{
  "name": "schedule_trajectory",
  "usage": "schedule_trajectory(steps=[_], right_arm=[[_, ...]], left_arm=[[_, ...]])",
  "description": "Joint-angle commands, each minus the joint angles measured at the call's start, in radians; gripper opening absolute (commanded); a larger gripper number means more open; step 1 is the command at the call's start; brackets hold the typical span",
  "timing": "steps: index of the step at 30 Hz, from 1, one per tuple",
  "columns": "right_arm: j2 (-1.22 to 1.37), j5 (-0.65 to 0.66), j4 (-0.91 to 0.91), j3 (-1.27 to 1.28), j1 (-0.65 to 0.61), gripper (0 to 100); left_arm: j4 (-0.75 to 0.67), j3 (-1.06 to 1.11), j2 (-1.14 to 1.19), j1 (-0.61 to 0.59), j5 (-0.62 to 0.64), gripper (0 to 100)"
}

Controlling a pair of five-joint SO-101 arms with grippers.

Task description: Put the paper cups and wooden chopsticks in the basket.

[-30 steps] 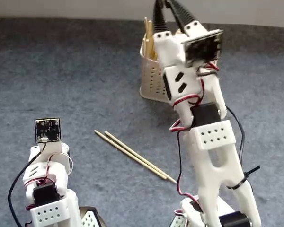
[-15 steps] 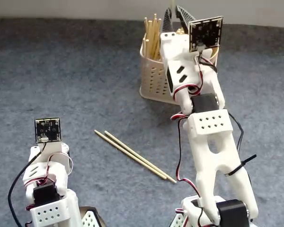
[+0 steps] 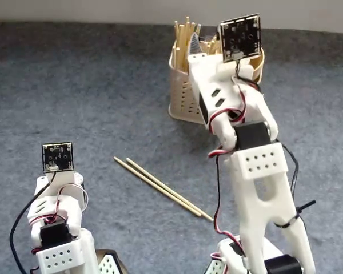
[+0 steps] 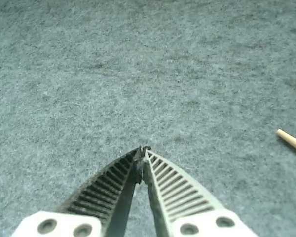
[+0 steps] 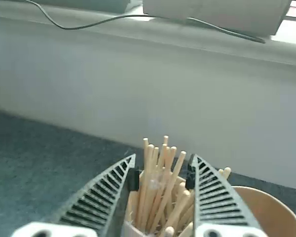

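Observation:
The cream perforated basket (image 3: pixel 184 100) stands at the back of the grey mat, and a bundle of wooden chopsticks (image 3: pixel 186 39) stands upright in it. My right gripper (image 3: pixel 201 44) hangs over the basket. In the right wrist view it (image 5: pixel 163 158) is open, one finger on each side of the chopstick bundle (image 5: pixel 160 185). A tan paper cup rim (image 5: pixel 269 210) shows beside the bundle. Two chopsticks (image 3: pixel 163 187) lie side by side on the mat between the arms. My left gripper (image 4: pixel 143 148) is shut just above bare mat, and a chopstick tip (image 4: pixel 291 141) lies off to its side.
The grey mat (image 3: pixel 74 91) spreads wide to the left of the basket. A pale wall (image 5: pixel 138 84) rises just behind the basket, with cables along its top. The left arm's base (image 3: pixel 57 240) stands at the near left corner.
My right arm's wrist has tipped down and drawn back over the basket. More chopsticks now show above the basket's rim. The left arm and the two loose chopsticks stayed put.

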Motion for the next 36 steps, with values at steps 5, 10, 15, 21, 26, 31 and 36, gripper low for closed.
schedule_trajectory(steps=[5,10,15,21,26,31,36], right_arm=[[-0.081,0.04,0.338,-0.094,-0.189,16.3],[-0.077,0.1,0.45,-0.071,-0.282,16.3],[-0.065,0.104,0.498,0.025,-0.317,16.3],[-0.064,0.101,0.498,0.182,-0.375,16.3],[-0.064,0.1,0.443,0.338,-0.463,16.3],[-0.062,0.1,0.274,0.515,-0.521,16.3],[-0.062,0.1,0.163,0.628,-0.538,16.6]], left_arm=[[-0.015,0.019,-0.007,-0.008,0.009,2],[-0.015,0.019,-0.007,-0.008,0.009,2],[-0.015,0.019,-0.007,-0.008,0.009,2],[-0.015,0.019,-0.007,-0.008,0.009,2],[-0.015,0.019,-0.007,-0.008,0.009,2],[-0.015,0.019,-0.007,-0.008,0.009,2],[-0.015,0.019,-0.007,-0.008,0.009,2]])
